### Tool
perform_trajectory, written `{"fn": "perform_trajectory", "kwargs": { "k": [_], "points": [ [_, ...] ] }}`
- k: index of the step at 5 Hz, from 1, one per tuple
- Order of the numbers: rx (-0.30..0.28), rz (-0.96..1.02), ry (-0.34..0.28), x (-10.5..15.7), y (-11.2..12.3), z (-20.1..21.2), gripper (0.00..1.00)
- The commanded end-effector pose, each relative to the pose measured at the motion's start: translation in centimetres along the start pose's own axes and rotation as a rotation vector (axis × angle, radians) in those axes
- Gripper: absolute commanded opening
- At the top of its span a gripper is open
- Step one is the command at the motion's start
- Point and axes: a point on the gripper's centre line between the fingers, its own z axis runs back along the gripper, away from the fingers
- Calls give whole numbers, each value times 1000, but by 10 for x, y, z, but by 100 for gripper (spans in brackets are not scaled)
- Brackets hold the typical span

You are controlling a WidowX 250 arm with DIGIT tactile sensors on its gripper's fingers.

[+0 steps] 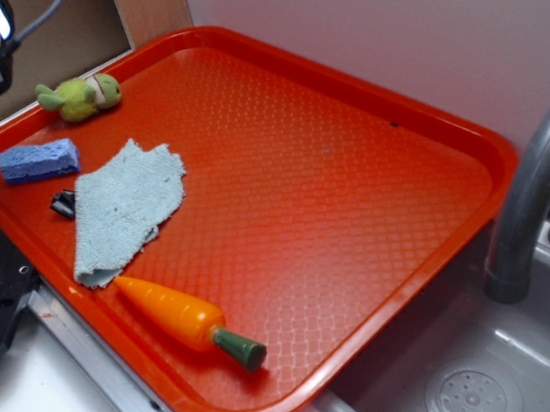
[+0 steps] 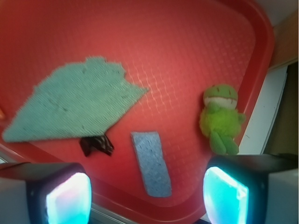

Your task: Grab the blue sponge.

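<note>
- Nearest in the exterior view lay a toy carrot (image 1: 187,321) at the front edge of the red tray (image 1: 357,175), its green stem end pointing right; just behind it, and touching its orange tip, a pale blue-grey cloth (image 1: 122,208) was spread flat
- Left of the cloth sat the blue sponge (image 1: 39,161), lying flat near the tray's left rim and apart from everything else; a small black clip-like thing (image 1: 63,203) peeked out at the cloth's left edge; farther back rested a green plush toy (image 1: 80,97); a grey sink (image 1: 492,386) with its faucet (image 1: 543,185) stood to the right; the gripper itself was only partly visible at the top left edge of this view
- From the wrist view, the gripper (image 2: 147,196) hovered above the tray with its two fingers set wide apart, holding nothing; their pads (image 2: 225,196) glowed pale blue
- Between those fingers, lower centre, lay the blue sponge (image 2: 151,163) lengthwise, close to the tray's near rim; the black thing (image 2: 96,145) sat just left of it under the cloth's (image 2: 74,105) edge; the plush toy (image 2: 221,119) lay to the right, clear of the sponge
</note>
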Motion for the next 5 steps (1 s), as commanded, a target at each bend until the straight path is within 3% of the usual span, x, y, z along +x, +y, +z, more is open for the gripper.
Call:
{"fn": "perform_trajectory", "kwargs": {
  "k": [1, 3, 4, 5],
  "points": [
    [57, 17, 45, -5, 21, -27, 100],
    [-11, -23, 113, -17, 18, -64, 100],
    [-1, -40, 154, -24, 16, -81, 100],
    [45, -49, 197, -27, 17, -96, 100]
  ]
}}
